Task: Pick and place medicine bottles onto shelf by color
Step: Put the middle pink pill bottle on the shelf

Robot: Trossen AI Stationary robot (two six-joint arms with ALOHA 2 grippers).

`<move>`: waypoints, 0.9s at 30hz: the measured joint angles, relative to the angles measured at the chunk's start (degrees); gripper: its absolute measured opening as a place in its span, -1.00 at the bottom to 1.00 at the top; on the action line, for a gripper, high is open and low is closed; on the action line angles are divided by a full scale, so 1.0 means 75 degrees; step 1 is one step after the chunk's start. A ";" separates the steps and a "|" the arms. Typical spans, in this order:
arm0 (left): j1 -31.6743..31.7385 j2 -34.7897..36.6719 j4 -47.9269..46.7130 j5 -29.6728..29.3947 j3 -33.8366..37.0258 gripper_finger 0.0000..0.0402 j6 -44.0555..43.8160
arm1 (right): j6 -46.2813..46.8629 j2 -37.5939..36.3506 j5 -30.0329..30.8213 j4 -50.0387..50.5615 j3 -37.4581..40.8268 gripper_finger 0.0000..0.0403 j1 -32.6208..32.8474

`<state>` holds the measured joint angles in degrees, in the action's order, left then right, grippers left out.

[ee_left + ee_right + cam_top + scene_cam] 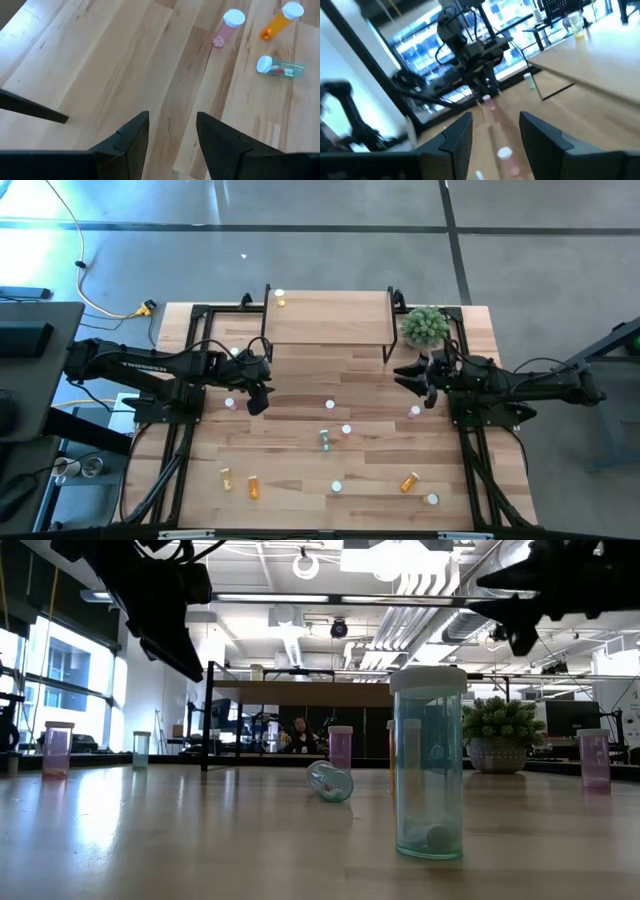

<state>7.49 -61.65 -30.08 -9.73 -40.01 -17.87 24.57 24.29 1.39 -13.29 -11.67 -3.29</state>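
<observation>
Waiting over the counter (pixel 300 480), both arms hold nothing.

Left gripper (pixel 258 402) and right gripper (pixel 425 385) hang near the shelf (pixel 328 318), jaws partly open and empty. One yellow bottle (pixel 281 300) stands on the shelf's back corner. A lying green bottle (pixel 280 68) has small pills inside, and a pink bottle (pixel 227 27) does too. An upright green bottle (pixel 429 762) holds a little white thing at its bottom.
</observation>
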 joint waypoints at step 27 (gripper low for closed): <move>0.0003 -0.0003 -0.0003 -0.0002 0.0000 -0.22 0.0000 | -0.2352 0.4975 -0.0447 0.2208 -0.3851 -0.24 -0.0015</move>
<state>7.51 -61.67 -30.10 -9.74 -40.01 -17.87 6.94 61.61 -1.96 3.27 -40.55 -3.40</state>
